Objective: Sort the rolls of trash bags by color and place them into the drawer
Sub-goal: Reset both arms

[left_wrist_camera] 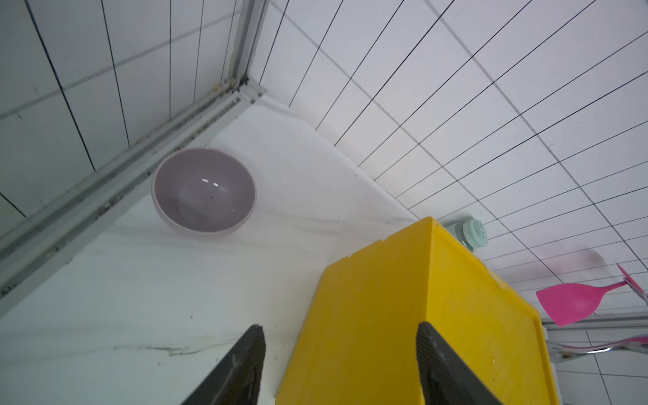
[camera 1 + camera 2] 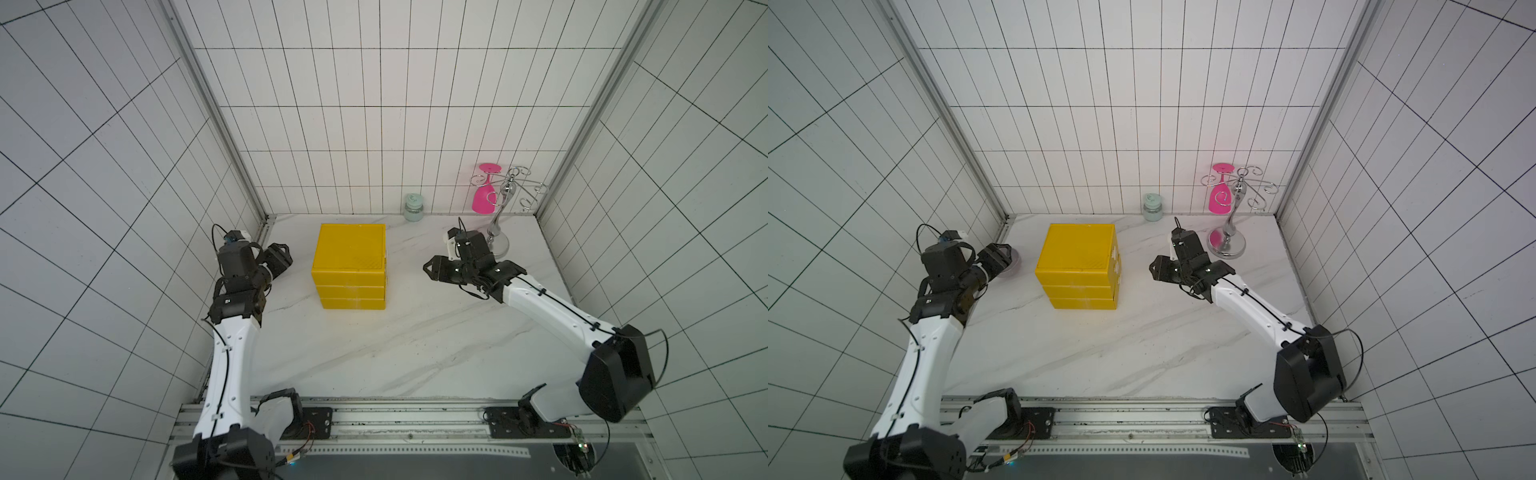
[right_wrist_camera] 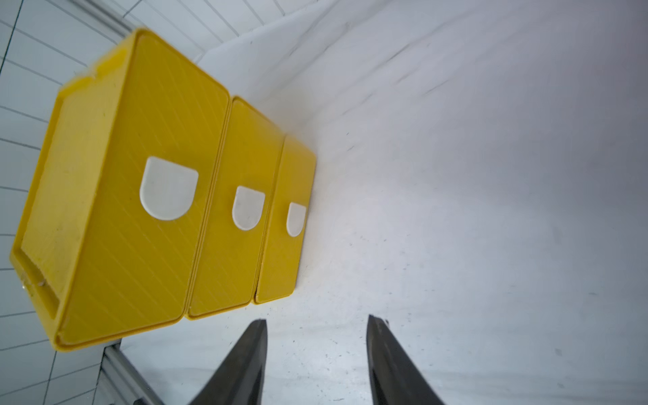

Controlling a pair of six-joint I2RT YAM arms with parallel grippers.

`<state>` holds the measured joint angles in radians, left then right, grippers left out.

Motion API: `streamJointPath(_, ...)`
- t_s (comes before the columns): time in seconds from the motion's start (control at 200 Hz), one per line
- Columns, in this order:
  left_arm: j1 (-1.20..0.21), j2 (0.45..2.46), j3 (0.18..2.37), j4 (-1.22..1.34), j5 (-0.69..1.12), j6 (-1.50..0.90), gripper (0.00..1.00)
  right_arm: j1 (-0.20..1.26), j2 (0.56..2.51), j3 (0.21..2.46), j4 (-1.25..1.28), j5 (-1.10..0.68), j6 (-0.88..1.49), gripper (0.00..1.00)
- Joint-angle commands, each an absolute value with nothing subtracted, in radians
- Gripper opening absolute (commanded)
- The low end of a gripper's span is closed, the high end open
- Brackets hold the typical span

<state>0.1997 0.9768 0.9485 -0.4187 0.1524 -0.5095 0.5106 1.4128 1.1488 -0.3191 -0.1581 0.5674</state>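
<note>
Drawers, three of them, are stacked in a yellow cabinet (image 2: 351, 266) that stands a little toward 10 o'clock from the middle of the marble table (image 2: 374, 353). All three fronts sit flush and shut, and they face 3 o'clock; each carries a white tab handle (image 3: 169, 187).

From where I stand, the left gripper (image 2: 286, 259) hangs at the cabinet's 9 o'clock, apart from it. The left wrist view shows its dark fingers (image 1: 245, 368) spread well apart with nothing between them but bare table and the cabinet's corner beyond; they pinch nothing. A lilac bowl (image 1: 205, 191) sits just past it, close to the wall at 9 o'clock.

The right gripper (image 2: 429, 267) hovers at the cabinet's 3 o'clock, pointed toward the drawer fronts and clear of them. Its fingers (image 3: 242, 364) are parted too, only tabletop showing in the gap, touching nothing.

A pale green jar (image 2: 413, 210) stands against the back wall at about 1 o'clock. A chrome rack (image 2: 500, 216) at 2 o'clock holds a pink glass (image 2: 484, 193) upside down.
</note>
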Motion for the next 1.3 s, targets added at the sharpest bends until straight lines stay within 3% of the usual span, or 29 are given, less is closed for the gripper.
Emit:
streamJointPath(0.0,0.125,0.900,0.855,-0.197,-0.120,-0.397,0.74,0.475,1.346,1.146,-0.341,-0.027,0.510,0.52)
streamJointPath(0.045,0.106,0.875,0.841,-0.151,-0.144,-0.370,0.80,0.464,1.343,1.165,-0.335,-0.012,0.478,0.53)
streamJointPath(0.07,0.100,0.869,0.838,-0.127,-0.146,-0.352,0.97,0.461,1.349,1.179,-0.339,0.000,0.457,0.55)
streamJointPath(0.1,0.094,0.862,0.840,-0.114,-0.136,-0.328,0.99,0.459,1.361,1.205,-0.359,0.013,0.435,0.58)
streamJointPath(0.13,0.094,0.860,0.851,-0.116,-0.124,-0.315,0.99,0.459,1.378,1.224,-0.378,0.036,0.414,0.44)
streamJointPath(0.19,0.096,0.860,0.891,-0.155,-0.133,-0.310,0.99,0.452,1.399,1.262,-0.406,0.090,0.381,0.37)
streamJointPath(0.24,0.095,0.862,0.924,-0.214,-0.168,-0.345,0.99,0.442,1.397,1.279,-0.412,0.102,0.345,0.18)
streamJointPath(0.28,0.095,0.859,0.917,-0.231,-0.195,-0.375,0.99,0.435,1.377,1.270,-0.399,0.150,0.356,0.15)
streamJointPath(0.335,0.095,0.839,0.860,-0.137,-0.206,-0.367,0.99,0.420,1.327,1.221,-0.330,0.187,0.371,0.29)
streamJointPath(0.405,0.098,0.802,0.786,-0.054,-0.117,-0.285,0.99,0.408,1.253,1.116,-0.169,0.193,0.335,0.70)
streamJointPath(0.46,0.097,0.787,0.722,0.020,-0.102,-0.280,0.99,0.405,1.213,1.045,-0.069,0.252,0.306,0.92)
streamJointPath(0.495,0.097,0.788,0.683,0.061,-0.104,-0.279,0.99,0.403,1.199,1.011,-0.020,0.312,0.283,0.99)
streamJointPath(0.65,0.097,0.859,0.514,0.203,-0.224,-0.284,0.99,0.378,1.161,0.836,0.210,0.403,0.076,0.99)
streamJointPath(0.854,0.094,1.026,0.416,0.321,-0.276,-0.284,0.99,0.268,1.198,0.646,0.291,0.472,0.020,0.99)
streamJointPath(1.134,0.001,1.267,0.362,0.647,-0.302,-0.186,0.99,0.116,1.344,0.404,0.653,0.339,-0.005,0.99)
streamJointPath(1.294,-0.003,1.436,0.296,0.935,-0.281,-0.133,0.99,0.059,1.451,0.407,0.784,0.279,0.030,0.98)
